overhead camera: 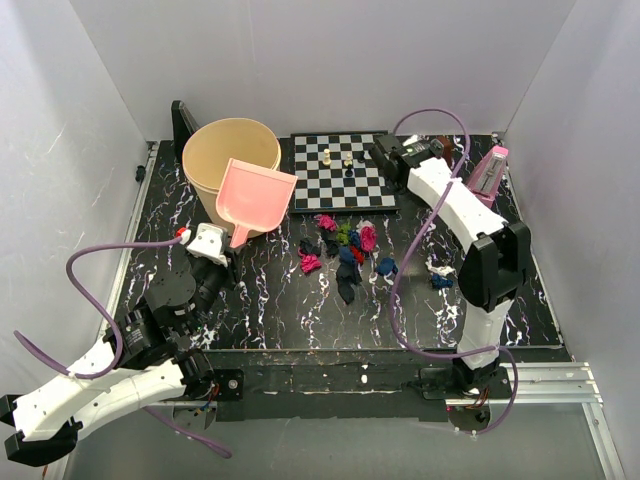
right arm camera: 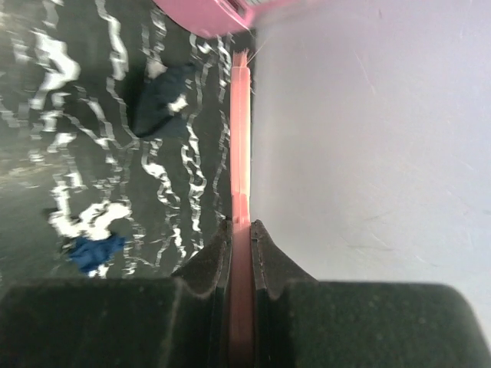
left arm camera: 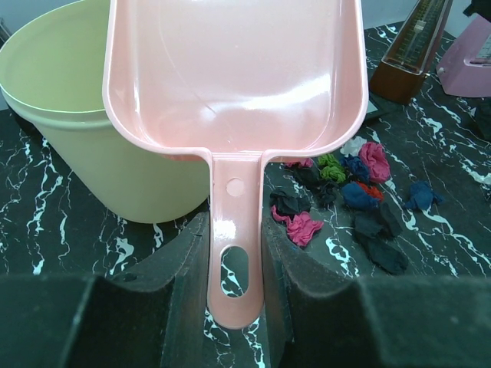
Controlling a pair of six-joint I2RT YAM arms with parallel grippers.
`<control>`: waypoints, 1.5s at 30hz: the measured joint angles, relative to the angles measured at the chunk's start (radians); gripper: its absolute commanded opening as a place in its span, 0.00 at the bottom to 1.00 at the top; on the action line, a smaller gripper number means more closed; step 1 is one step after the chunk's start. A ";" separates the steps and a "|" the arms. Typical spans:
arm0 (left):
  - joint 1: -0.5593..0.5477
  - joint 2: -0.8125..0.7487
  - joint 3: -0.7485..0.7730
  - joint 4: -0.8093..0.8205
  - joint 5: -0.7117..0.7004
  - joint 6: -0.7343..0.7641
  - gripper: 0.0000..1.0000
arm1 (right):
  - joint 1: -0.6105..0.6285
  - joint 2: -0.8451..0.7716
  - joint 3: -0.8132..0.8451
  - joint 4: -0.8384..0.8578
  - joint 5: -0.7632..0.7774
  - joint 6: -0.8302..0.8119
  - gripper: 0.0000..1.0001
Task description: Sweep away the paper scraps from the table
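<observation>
One table (overhead camera: 270,300) fills the top view, with one chessboard (overhead camera: 310,190) at upper centre and one beige bucket (overhead camera: 212,190) at upper left. The left gripper (left arm camera: 238,253) clamps the handle of one pink scoop (left arm camera: 230,77) beside the bucket. The right gripper (right arm camera: 240,226) pinches one thin pink strip (right arm camera: 240,138). About a dozen scraps (overhead camera: 347,255) lie on the table at centre and centre-right. Several chess pieces (overhead camera: 347,160) stand on the board.
</observation>
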State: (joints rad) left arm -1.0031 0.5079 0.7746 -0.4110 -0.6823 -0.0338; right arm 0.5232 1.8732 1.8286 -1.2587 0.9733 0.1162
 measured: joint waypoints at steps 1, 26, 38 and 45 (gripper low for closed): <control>0.000 -0.001 0.000 0.000 0.003 -0.002 0.00 | -0.021 0.005 -0.021 0.002 0.019 0.001 0.01; 0.000 -0.038 -0.002 0.000 0.051 -0.023 0.00 | -0.187 -0.142 -0.172 0.244 -0.573 -0.042 0.01; 0.000 -0.039 -0.002 0.000 0.076 -0.030 0.00 | -0.163 -0.077 -0.173 0.002 -0.097 0.302 0.01; 0.000 -0.042 -0.005 0.000 0.089 -0.035 0.00 | -0.108 0.011 -0.283 -0.049 -0.076 0.515 0.01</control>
State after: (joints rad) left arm -1.0031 0.4660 0.7696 -0.4110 -0.5930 -0.0692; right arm 0.4149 1.8843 1.5455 -1.3079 0.8970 0.6312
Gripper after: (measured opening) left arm 0.263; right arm 0.134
